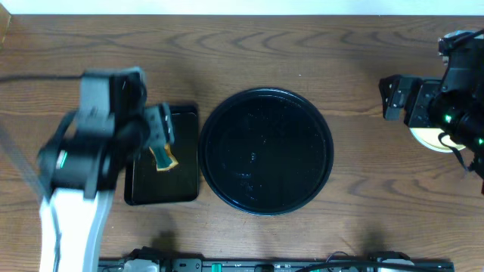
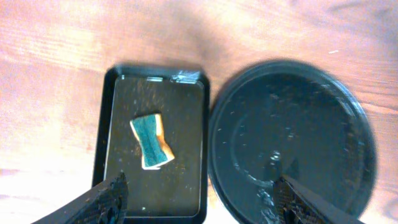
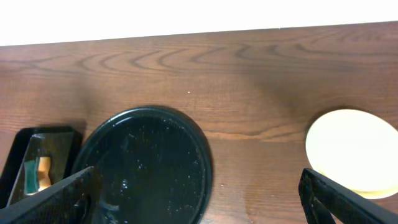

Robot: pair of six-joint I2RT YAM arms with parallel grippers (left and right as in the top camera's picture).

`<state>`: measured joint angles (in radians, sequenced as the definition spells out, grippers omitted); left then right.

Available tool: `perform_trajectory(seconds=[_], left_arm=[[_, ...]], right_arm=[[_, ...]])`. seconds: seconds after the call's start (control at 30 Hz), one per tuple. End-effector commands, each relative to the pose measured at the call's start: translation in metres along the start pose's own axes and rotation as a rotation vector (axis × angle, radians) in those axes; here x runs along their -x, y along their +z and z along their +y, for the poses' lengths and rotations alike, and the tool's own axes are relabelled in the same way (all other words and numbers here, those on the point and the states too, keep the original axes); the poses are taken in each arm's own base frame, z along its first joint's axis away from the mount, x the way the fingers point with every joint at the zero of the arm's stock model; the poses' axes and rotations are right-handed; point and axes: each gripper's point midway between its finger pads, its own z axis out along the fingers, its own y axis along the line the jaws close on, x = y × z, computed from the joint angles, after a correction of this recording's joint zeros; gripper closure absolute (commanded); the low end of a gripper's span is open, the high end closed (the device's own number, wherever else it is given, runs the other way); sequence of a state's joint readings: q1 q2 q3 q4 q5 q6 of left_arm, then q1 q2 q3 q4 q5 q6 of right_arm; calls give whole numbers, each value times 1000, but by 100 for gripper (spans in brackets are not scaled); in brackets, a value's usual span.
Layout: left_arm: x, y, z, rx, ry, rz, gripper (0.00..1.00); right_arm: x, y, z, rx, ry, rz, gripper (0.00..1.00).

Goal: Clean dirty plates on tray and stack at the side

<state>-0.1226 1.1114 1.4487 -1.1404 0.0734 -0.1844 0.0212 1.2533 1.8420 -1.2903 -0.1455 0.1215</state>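
Yellow plate (image 3: 351, 149) lies flat, right of tray (image 1: 265, 151); left gripper (image 2: 200, 180), right gripper (image 3: 199, 171) gape empty

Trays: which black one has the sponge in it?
The small rectangular tray holds the sponge. The big round tray beside it has none.

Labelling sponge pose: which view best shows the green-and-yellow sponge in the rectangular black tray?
Left wrist: the green-and-yellow sponge lies whole, unobstructed. Overhead: small, partly under the left arm. Right wrist: only a sliver at the frame's left edge.
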Motion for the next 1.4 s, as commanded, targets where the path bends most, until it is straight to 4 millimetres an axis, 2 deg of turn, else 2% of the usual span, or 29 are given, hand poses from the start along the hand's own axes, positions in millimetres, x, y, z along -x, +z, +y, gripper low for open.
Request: perform_trajectory(seconds=[0.0,0.13,0.23,0.3,0.37,0.47,0.63,1.37], left_arm=[[-5,-45,-4,-37,52,-121,25],[-20,-89,0,-66,53,-238,25],[-38,-116,5,-81,54,-300,24],[-51,-129,8,-88,54,-328,24],[-61,-139,11,-92,65,-355,18],[-69,-148,13,-99,65,-382,16],[-71,-151,15,-98,64,-395,13],[-71,-151,16,-88,62,-397,12]], right_arm=[[2,-8,4,5,-52,-21,1],[0,-9,-6,-50,-50,-15,1],[-6,-9,-14,-93,-48,7,1],[-8,-9,-17,-111,-46,18,1],[-10,-9,-19,-125,-46,26,1],[-13,-10,-20,-130,-45,38,1],[-24,-10,-21,-134,-42,80,1],[-24,-10,-21,-134,-42,80,1]])
